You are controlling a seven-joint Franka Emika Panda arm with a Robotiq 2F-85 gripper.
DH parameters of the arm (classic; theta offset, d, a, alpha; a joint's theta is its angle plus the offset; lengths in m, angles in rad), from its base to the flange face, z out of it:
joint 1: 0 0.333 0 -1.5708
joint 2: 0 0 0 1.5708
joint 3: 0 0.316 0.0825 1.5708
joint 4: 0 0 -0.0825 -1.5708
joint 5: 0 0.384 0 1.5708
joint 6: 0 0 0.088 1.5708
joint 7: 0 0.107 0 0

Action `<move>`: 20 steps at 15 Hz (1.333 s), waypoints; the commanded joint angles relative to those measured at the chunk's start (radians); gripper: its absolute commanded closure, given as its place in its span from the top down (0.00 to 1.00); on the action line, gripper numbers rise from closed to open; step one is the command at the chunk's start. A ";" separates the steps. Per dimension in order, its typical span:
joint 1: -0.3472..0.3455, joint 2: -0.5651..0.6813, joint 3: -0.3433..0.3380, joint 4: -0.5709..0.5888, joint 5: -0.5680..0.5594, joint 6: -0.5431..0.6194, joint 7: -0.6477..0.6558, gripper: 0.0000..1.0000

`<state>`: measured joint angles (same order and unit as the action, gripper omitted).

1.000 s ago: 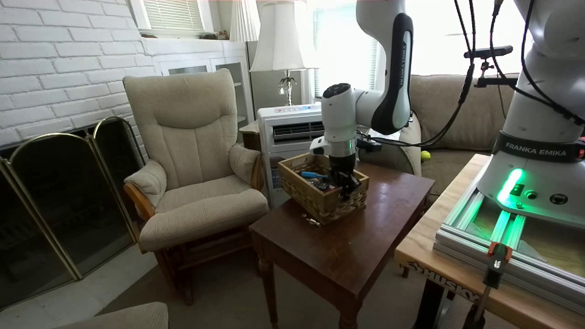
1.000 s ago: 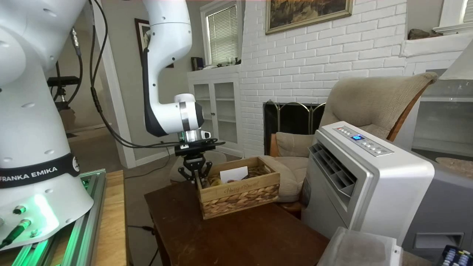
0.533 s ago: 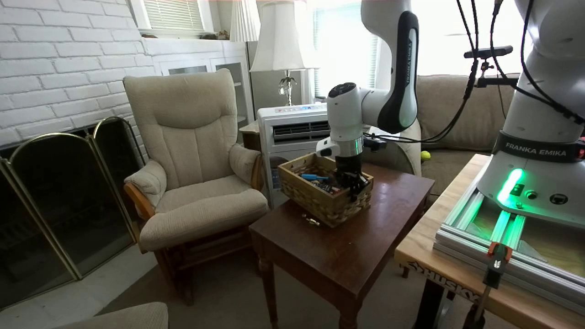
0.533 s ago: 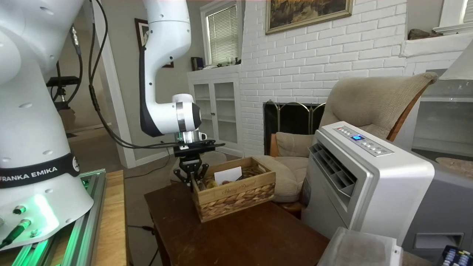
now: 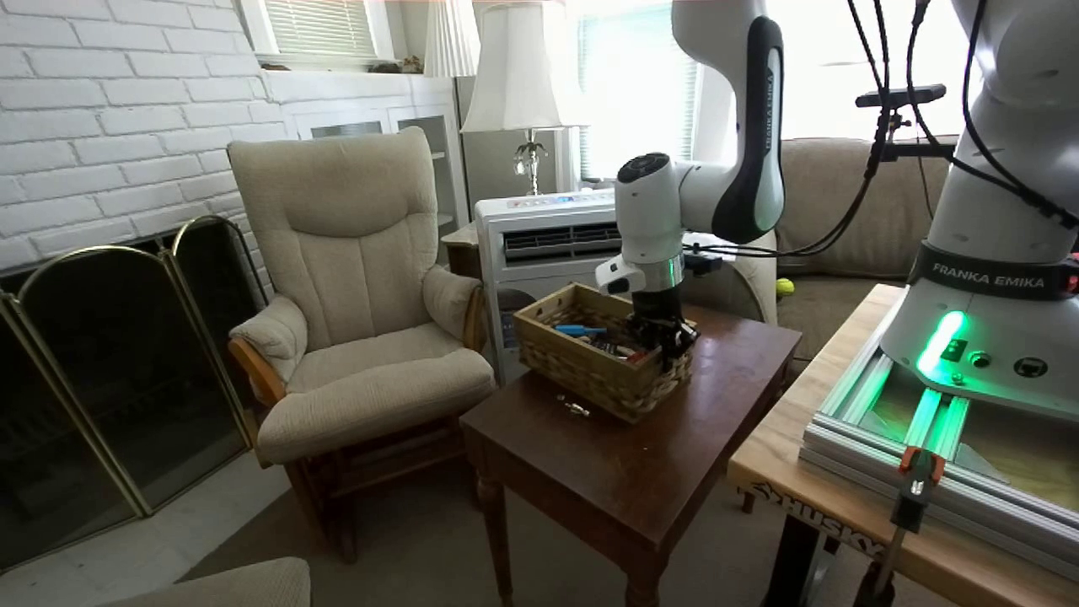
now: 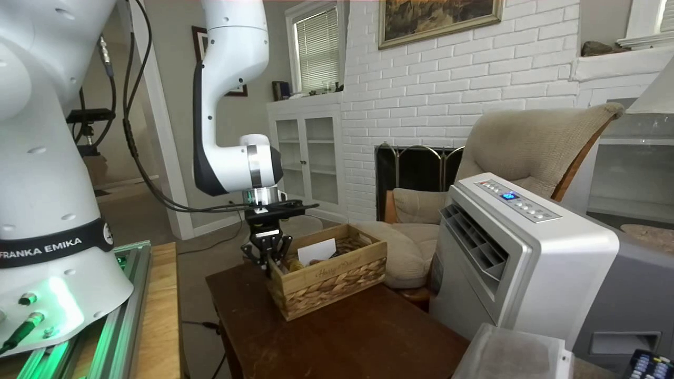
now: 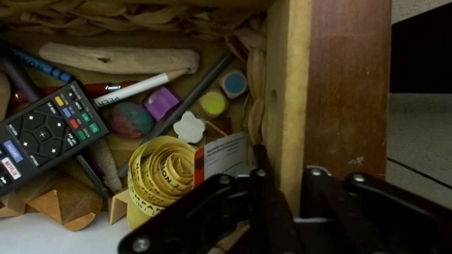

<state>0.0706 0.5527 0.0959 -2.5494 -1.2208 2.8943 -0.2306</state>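
Observation:
My gripper is shut on the end wall of a wooden-rimmed woven basket. One finger reaches inside the wall and the other stands outside it. In both exterior views the gripper points down at the basket's end nearest the robot base, and the basket rests on the dark table. Inside lie a black remote, a yellow tape roll, a printed card, a driftwood stick, a white pencil and several small pieces. The fingertips' lower ends are hidden.
The dark wooden table carries small shiny bits beside the basket. A portable air conditioner and a beige armchair stand close to the table. The robot's workbench is on the near side.
Gripper and basket end have shifted together toward the robot base, rightward in an exterior view and leftward in the opposite-facing one. The basket has slid and turned slightly on the table.

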 commanded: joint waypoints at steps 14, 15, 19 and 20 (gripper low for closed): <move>0.077 -0.017 -0.059 -0.104 -0.273 0.032 0.250 0.04; 0.081 -0.016 -0.057 -0.105 -0.292 0.029 0.279 0.04; 0.082 -0.009 -0.057 -0.103 -0.354 0.023 0.345 0.04; 0.081 -0.009 -0.058 -0.101 -0.364 0.021 0.355 0.04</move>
<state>0.1431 0.5337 0.0520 -2.6333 -1.5227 2.9176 0.0700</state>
